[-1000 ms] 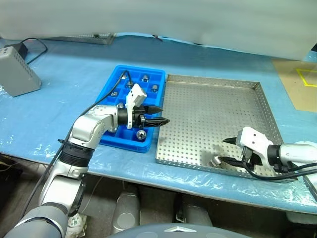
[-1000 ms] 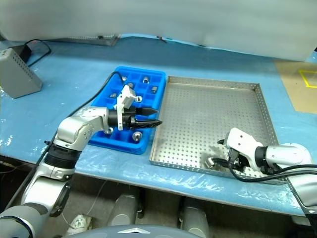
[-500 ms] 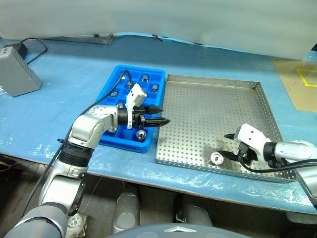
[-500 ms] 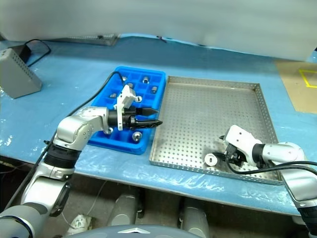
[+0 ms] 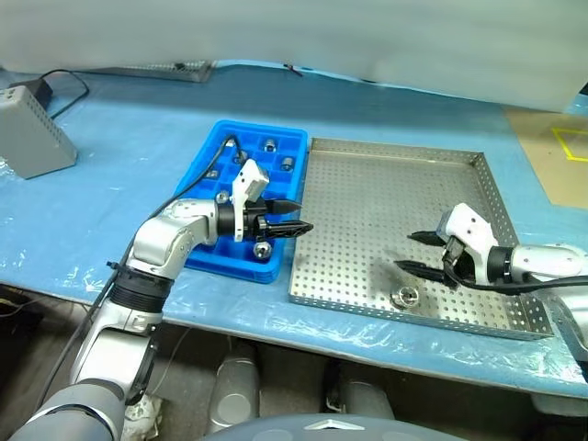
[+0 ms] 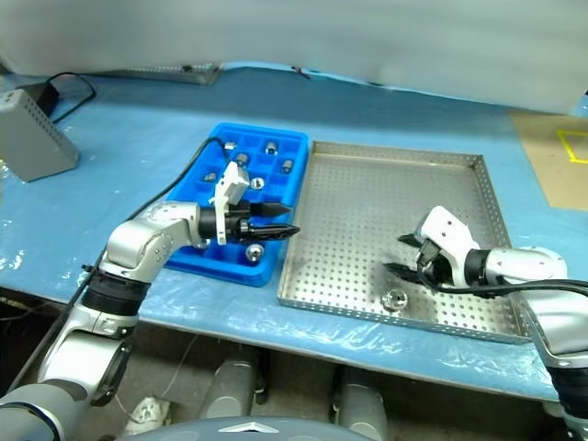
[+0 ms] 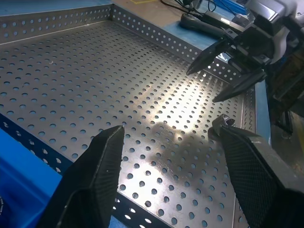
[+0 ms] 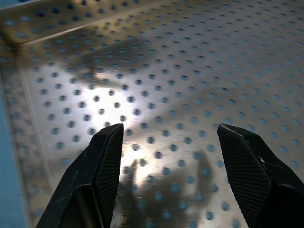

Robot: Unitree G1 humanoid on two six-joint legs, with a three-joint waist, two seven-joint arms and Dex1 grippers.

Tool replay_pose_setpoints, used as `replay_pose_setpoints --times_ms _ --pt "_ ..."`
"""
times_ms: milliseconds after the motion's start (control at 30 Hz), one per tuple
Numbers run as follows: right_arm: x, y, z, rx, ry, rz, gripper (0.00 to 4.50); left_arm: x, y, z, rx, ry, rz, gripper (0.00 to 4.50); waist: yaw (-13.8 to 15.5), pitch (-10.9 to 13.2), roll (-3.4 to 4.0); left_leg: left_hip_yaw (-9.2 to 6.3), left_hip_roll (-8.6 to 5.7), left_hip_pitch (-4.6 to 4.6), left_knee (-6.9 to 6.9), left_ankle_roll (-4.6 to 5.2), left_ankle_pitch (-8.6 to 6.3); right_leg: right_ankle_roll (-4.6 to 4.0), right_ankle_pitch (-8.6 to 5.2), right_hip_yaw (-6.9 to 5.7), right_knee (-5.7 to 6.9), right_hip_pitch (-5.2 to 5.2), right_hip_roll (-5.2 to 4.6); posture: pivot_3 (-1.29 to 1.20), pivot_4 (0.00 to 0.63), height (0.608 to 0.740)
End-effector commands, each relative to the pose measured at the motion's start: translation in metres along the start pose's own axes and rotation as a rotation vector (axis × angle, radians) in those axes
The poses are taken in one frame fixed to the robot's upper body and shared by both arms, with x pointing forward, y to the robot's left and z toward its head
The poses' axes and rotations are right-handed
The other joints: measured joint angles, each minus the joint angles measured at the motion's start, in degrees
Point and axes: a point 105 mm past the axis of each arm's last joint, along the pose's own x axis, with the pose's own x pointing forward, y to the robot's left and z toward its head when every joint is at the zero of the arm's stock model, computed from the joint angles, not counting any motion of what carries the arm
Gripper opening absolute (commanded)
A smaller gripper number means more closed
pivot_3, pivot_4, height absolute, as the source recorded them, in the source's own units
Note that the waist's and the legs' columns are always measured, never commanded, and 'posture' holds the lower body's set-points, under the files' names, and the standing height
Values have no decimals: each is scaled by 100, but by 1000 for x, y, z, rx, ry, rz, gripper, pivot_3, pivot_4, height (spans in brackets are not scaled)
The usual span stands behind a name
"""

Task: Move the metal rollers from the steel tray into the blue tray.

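the desk (image 5: pixel 119 119) is covered in crinkled blue plastic sheeting. on it lie the blue tray (image 5: pixel 207 165) and, touching its right side, the steel tray (image 5: pixel 395 193). a grey box (image 5: pixel 29 129) sits far left beside a black cable (image 5: pixel 64 81).

Blue tray (image 5: pixel 200 175) left of steel tray (image 5: pixel 386 197), touching, 1 roller (image 5: pixel 402 297) near front rim

Steel tray (image 5: pixel 386 197): silver, floor and rims dotted with a regular grid of small dark holes. Blue tray (image 5: pixel 207 197) under the left gripper (image 5: pixel 292 218): bright blue. Rollers (image 5: pixel 267 144) in it: shiny silver-grey. One roller (image 5: pixel 403 297) just below the right gripper (image 5: pixel 411 252): same silver, dark centre. Both grippers: black fingers, white housings. Table cover (image 5: pixel 119 207): light blue. Box (image 5: pixel 29 129): grey.
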Motion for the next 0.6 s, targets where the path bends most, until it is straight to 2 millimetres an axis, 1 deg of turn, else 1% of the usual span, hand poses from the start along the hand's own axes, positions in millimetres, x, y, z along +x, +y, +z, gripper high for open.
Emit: replay_pose_setpoints --times_ms 33,133,200,300,367,433,533,600 --pt "0 11 8 -85 21 59 3264 -3 -1 5 35 -13 -6 3356 1 0 -1 0 1 0 1 2 -1 2 -1 0 -2 1 0 69 150 740" --pt "4 -5 3 -112 42 -18 3264 -3 -3 7 37 -14 -10 3356 -2 0 -3 1 -2 -1 8 3 -2 7 -3 0 -1 2 -4 73 150 740" --pt "6 -9 0 -122 54 -23 3264 -3 -6 9 40 -14 -12 3356 -4 0 -2 1 -2 0 13 1 -1 7 -4 0 4 1 -5 78 150 740" --pt "8 -7 -6 -112 66 -13 3264 -4 -11 13 41 -15 -14 3356 -3 0 -2 1 -1 0 13 0 -1 8 -4 0 7 1 -5 83 150 740" --pt "8 -5 -14 -105 90 -2 3264 -4 -13 18 42 -17 -13 3356 -3 0 -2 1 -1 -1 10 1 -1 7 -4 0 6 0 -5 84 150 740" --pt "8 -2 -21 -94 107 10 3264 -3 -16 27 43 -22 -13 3356 1 0 -2 1 -1 -3 9 3 -3 4 -3 0 4 0 -5 84 150 740" --pt "9 2 -23 -85 108 20 3264 0 -22 40 46 -24 -16 3356 -3 0 -2 1 -2 -10 11 4 -3 -17 10 -2 4 -5 -5 81 150 740" --pt "10 3 -28 -80 118 23 3264 3 -25 47 46 -25 -19 3356 -2 0 -2 1 -2 -10 15 5 -3 -8 4 -2 6 -5 -5 80 150 740"
